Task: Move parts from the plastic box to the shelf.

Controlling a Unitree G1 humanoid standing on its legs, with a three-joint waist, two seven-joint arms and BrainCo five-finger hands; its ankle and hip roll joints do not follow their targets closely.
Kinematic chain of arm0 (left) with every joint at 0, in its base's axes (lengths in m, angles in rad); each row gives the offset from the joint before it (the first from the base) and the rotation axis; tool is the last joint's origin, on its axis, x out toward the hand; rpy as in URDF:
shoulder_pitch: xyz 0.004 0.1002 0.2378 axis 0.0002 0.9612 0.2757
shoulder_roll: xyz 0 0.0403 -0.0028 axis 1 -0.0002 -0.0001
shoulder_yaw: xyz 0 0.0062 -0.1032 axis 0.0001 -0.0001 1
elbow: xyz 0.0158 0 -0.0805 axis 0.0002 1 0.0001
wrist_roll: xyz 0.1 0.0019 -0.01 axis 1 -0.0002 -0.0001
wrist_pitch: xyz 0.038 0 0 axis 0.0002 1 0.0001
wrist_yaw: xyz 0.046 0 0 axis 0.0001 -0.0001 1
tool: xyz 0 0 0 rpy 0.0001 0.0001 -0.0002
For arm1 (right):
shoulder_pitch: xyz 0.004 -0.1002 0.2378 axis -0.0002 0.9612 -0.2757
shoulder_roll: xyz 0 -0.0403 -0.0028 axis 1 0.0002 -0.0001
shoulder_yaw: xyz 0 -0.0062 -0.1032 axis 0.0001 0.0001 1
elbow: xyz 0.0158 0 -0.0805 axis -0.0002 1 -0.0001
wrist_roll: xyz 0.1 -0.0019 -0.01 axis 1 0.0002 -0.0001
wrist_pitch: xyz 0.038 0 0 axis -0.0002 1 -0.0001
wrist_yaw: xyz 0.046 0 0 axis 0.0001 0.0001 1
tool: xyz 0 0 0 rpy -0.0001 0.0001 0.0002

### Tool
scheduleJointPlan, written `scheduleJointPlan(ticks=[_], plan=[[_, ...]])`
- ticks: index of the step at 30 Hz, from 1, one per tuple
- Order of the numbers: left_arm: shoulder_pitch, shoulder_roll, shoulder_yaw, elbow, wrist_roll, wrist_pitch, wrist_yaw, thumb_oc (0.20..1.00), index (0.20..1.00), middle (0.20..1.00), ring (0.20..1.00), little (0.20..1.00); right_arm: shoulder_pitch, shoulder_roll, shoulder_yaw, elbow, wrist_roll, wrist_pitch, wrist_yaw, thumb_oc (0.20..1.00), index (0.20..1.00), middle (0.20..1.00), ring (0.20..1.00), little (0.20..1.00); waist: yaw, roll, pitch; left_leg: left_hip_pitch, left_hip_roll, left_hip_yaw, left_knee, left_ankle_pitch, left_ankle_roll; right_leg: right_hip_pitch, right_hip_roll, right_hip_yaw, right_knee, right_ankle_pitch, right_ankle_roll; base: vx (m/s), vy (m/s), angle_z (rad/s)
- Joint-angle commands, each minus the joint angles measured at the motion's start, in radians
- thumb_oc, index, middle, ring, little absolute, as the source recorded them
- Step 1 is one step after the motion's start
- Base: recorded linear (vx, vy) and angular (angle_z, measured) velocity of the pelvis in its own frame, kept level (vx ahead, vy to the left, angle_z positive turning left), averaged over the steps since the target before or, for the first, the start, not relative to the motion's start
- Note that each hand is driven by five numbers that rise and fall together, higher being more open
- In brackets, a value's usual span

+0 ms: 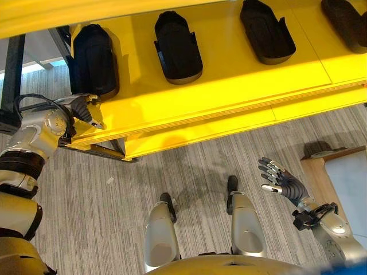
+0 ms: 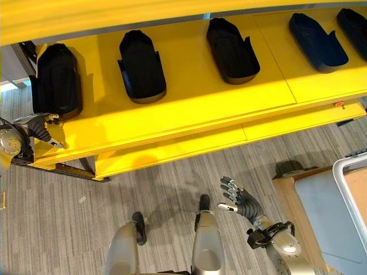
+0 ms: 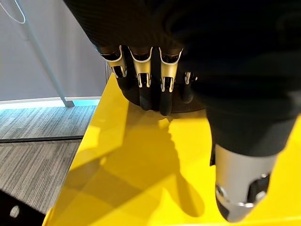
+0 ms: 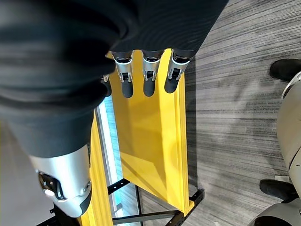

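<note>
Left hand at shelf edge w/ fingers straight by leftmost black part, holding nothing, right hand open over floor; parts look stiff, light, moulded shells, prob. best gripped across side walls.

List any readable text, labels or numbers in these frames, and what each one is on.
None readable.
The black parts on the yellow shelf show no print or labels.
A small red spot on the shelf's front edge is too small to tell whether it is a label.
The left hand at the shelf's end and the right hand over the floor carry no legible marking.
</note>
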Motion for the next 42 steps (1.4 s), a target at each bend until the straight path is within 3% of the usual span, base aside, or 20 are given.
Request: scheduleJointPlan(ticks=[1,20,28,34,36,38,40,42], plan=[[-0.046,0.082,-0.004,0.014,-0.014,0.003,0.032,1.0,1.0,1.0,1.0,1.0,0.053,-0.026,-0.027,-0.074,0.047,-0.021,0.011,1.0,1.0,1.0,1.0,1.0,0.007,-0.009,-0.081,-0.039,0.017,-0.015,0.0,0.076,-0.01,0.049,-0.07,0.039,0.001,0.019,0.091,0.0,0.0,0.0],[0.012,0.082,0.036,-0.087,-0.081,-0.018,0.021,1.0,1.0,1.0,1.0,1.0,0.052,-0.027,-0.022,-0.069,0.051,-0.025,0.013,1.0,1.0,1.0,1.0,1.0,0.011,-0.004,-0.086,-0.031,0.016,-0.018,-0.002,0.077,-0.009,0.054,-0.067,0.04,0.004,0.018,0.087,0.0,0.0,0.0],[0.313,0.144,0.241,-0.355,-0.217,-0.059,-0.049,1.0,1.0,1.0,1.0,1.0,0.044,-0.014,-0.027,-0.07,0.045,-0.038,0.022,1.0,1.0,1.0,1.0,1.0,0.034,0.01,-0.094,0.003,0.01,-0.024,-0.021,0.079,-0.01,0.094,-0.07,0.031,-0.005,0.011,0.085,0.0,-0.002,0.0],[0.588,0.154,0.437,-0.534,-0.375,-0.081,-0.092,1.0,1.0,1.0,1.0,1.0,0.048,-0.006,-0.039,-0.074,0.038,-0.051,0.028,1.0,1.0,1.0,1.0,1.0,0.048,0.02,-0.098,0.028,0.006,-0.032,-0.041,0.088,-0.01,0.123,-0.073,0.022,-0.014,0.011,0.082,0.02,-0.015,0.04],[0.777,0.106,0.55,-0.64,-0.576,-0.109,-0.112,1.0,1.0,1.0,1.0,1.0,0.04,-0.003,-0.042,-0.082,0.038,-0.073,0.025,1.0,1.0,1.0,1.0,1.0,0.059,0.028,-0.1,0.059,0.004,-0.038,-0.063,0.095,-0.01,0.155,-0.073,0.015,-0.026,0.011,0.08,0.03,-0.024,0.06],[0.805,0.093,0.562,-0.674,-0.645,-0.116,-0.123,1.0,1.0,1.0,1.0,1.0,0.035,-0.004,-0.041,-0.086,0.039,-0.081,0.023,1.0,1.0,1.0,1.0,1.0,0.06,0.03,-0.1,0.067,0.003,-0.039,-0.071,0.098,-0.01,0.164,-0.074,0.011,-0.032,0.011,0.079,0.03,-0.02,0.06],[0.877,-0.004,0.575,-0.723,-0.863,-0.151,-0.133,1.0,1.0,1.0,1.0,1.0,0.01,-0.004,-0.031,-0.097,0.042,-0.118,0.004,1.0,1.0,1.0,1.0,1.0,0.069,0.035,-0.1,0.104,0.003,-0.046,-0.099,0.108,-0.013,0.203,-0.071,-0.001,-0.047,0.006,0.078,0.04,-0.035,0.14],[0.909,-0.08,0.565,-0.771,-0.975,-0.158,-0.16,1.0,1.0,1.0,1.0,1.0,0.002,0.002,-0.029,-0.1,0.05,-0.135,-0.012,1.0,1.0,1.0,1.0,1.0,0.072,0.039,-0.105,0.128,0.002,-0.051,-0.124,0.117,-0.013,0.228,-0.067,-0.009,-0.063,0.008,0.076,0.02,-0.038,0.03]])
